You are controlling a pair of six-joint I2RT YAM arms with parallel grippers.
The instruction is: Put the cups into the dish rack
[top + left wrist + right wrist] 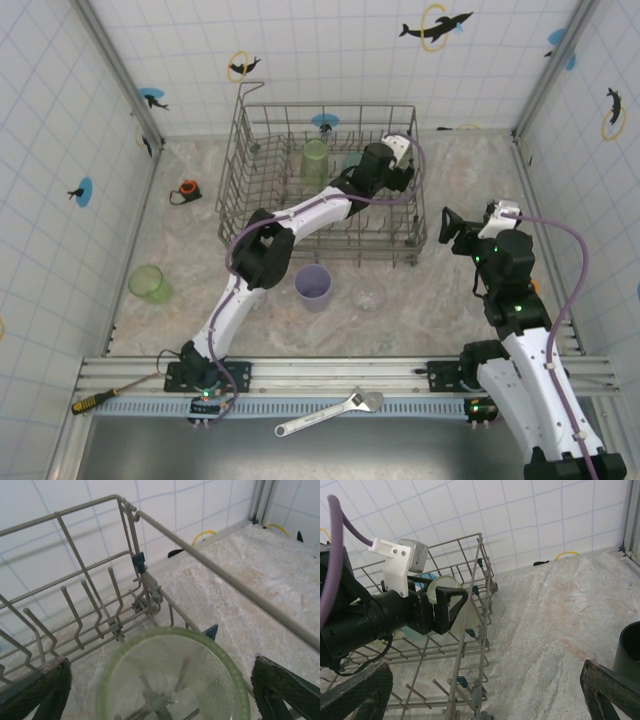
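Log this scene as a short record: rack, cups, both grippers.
dish rack: back centre of table
left gripper: open, fingers either side of pale green cup in rack
right gripper: open, empty, right of rack
cups on table: purple cup, clear cup, green cup near left wall

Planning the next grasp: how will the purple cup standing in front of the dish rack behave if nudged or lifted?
The purple cup looks like thin translucent plastic, so probably light and slightly squeezable. Upright on the smooth table, a low push would likely slide it; a high one might tip it, and it would then roll.
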